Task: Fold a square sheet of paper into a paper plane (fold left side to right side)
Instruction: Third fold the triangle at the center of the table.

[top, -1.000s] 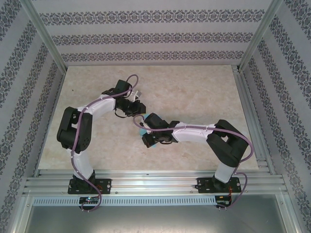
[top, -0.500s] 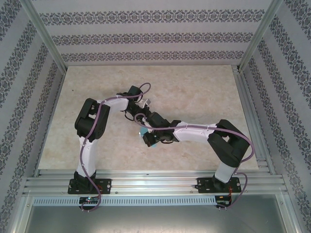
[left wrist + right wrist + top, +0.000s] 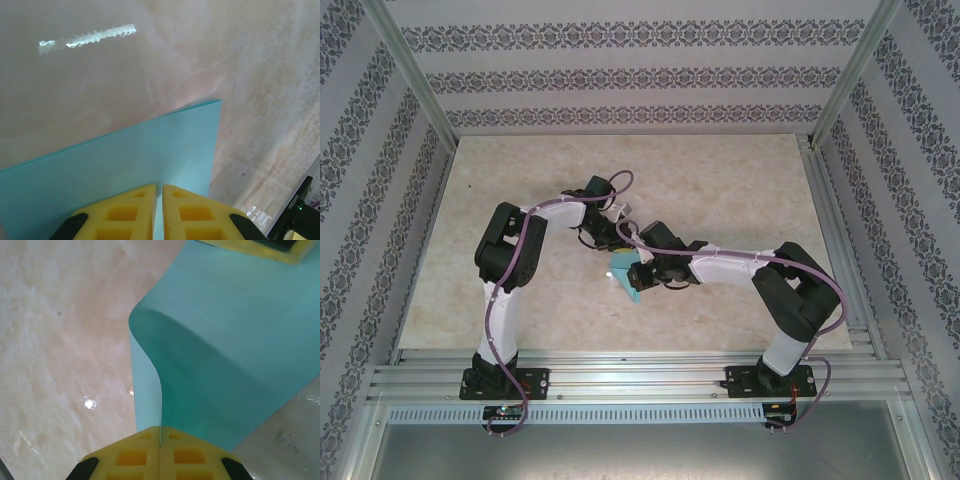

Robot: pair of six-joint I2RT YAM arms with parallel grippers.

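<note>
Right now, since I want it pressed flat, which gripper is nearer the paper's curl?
Right. The square sheet of paper curls just ahead of the right gripper; the left gripper holds down its flat far part, beyond that curl.

The left arm and right arm crowded the middle of the table, elbows jutting outward. Between them the square sheet of paper curled in a bow, held down by the left gripper and pinched by the right gripper. Bare marble-patterned tabletop lay open beyond them and toward the patterned side walls.
</note>
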